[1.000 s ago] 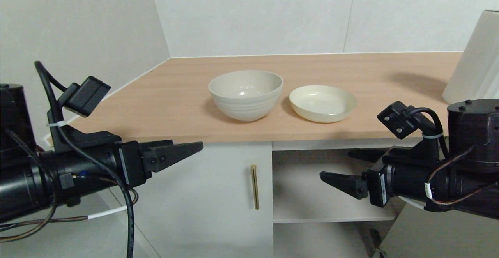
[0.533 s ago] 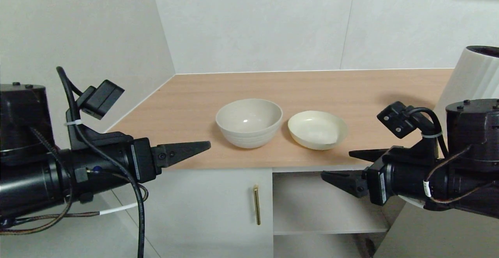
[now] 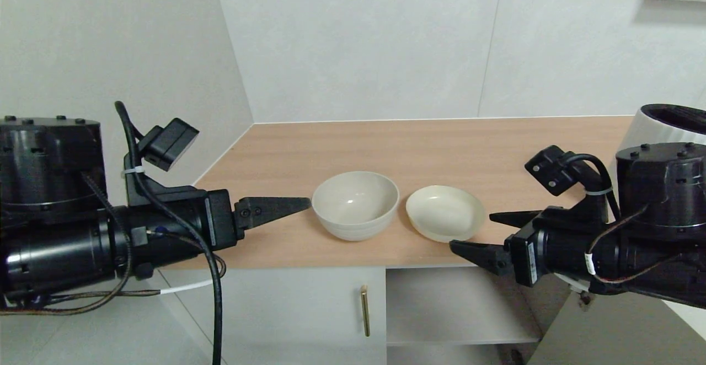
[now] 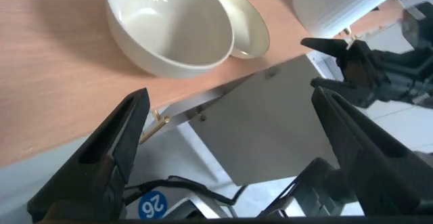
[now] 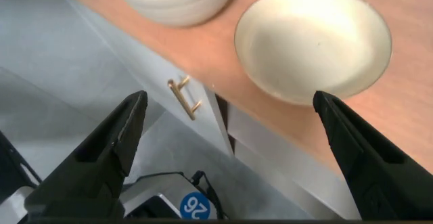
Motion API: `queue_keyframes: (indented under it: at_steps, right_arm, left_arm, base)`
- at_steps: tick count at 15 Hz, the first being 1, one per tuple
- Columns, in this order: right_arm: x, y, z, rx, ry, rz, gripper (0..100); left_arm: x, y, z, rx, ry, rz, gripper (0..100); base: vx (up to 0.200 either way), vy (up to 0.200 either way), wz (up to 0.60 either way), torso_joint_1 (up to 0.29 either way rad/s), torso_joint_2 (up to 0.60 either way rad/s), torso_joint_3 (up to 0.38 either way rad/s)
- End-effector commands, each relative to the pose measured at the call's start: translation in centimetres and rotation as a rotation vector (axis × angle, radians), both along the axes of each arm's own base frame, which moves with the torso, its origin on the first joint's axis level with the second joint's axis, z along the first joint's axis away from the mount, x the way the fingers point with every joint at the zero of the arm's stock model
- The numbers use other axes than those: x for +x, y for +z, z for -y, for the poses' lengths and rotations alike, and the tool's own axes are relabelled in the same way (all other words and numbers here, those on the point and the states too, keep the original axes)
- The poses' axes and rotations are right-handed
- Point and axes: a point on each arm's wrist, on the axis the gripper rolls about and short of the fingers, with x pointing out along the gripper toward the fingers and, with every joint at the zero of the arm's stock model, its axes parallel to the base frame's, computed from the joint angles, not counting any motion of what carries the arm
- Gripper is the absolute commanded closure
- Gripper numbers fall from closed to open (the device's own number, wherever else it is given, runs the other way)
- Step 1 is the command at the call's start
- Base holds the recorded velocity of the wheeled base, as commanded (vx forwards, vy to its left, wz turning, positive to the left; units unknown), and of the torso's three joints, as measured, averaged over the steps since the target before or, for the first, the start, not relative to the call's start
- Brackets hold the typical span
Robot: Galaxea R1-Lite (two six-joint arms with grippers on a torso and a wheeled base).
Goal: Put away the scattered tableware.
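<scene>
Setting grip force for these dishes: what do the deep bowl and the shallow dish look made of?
The deep bowl looks like glazed ceramic: glossy off-white, a bright highlight inside, faint ribs outside. The shallow dish is cream with a softer sheen; ceramic or plastic, cannot tell.

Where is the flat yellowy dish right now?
In the head view, the shallow cream-yellow dish sits on the wooden countertop near its front edge, just right of the deeper off-white ceramic bowl, with the right end effector nearest it.
</scene>
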Motion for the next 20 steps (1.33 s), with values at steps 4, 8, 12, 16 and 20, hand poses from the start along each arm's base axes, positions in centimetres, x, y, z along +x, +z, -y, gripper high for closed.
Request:
queue_keyframes:
  at_steps: [4, 8, 12, 16, 20]
  right_arm:
    - [1.7, 1.7, -0.8, 0.052, -0.080, -0.160, 0]
    - [4.4, 3.9, -1.5, 0.098, -0.313, -0.389, 0]
    - [5.5, 2.2, -1.9, 0.043, -0.431, -0.368, 0]
    - [5.6, 2.1, -1.7, 0.046, -0.432, -0.356, 0]
    - [5.7, 1.9, -1.8, 0.044, -0.433, -0.359, 0]
  left_arm:
    - [2.2, 0.0, 0.6, -0.077, 0.117, -0.099, 0]
    - [5.5, -1.7, 1.6, -0.010, 0.343, -0.132, 0]
    - [6.8, -2.6, 3.3, -0.037, 0.382, -0.123, 0]
    - [7.3, -3.8, 3.9, -0.019, 0.375, -0.156, 0]
    - [8.1, -5.4, 4.6, -0.020, 0.380, -0.220, 0]
  base:
    - [0.000, 0.000, 0.00, 0.018, -0.04, -0.022]
    - [0.000, 0.000, 0.00, 0.000, 0.00, 0.000]
    - [0.000, 0.000, 0.00, 0.000, 0.00, 0.000]
    - [0.000, 0.000, 0.00, 0.000, 0.00, 0.000]
    - [0.000, 0.000, 0.00, 0.000, 0.00, 0.000]
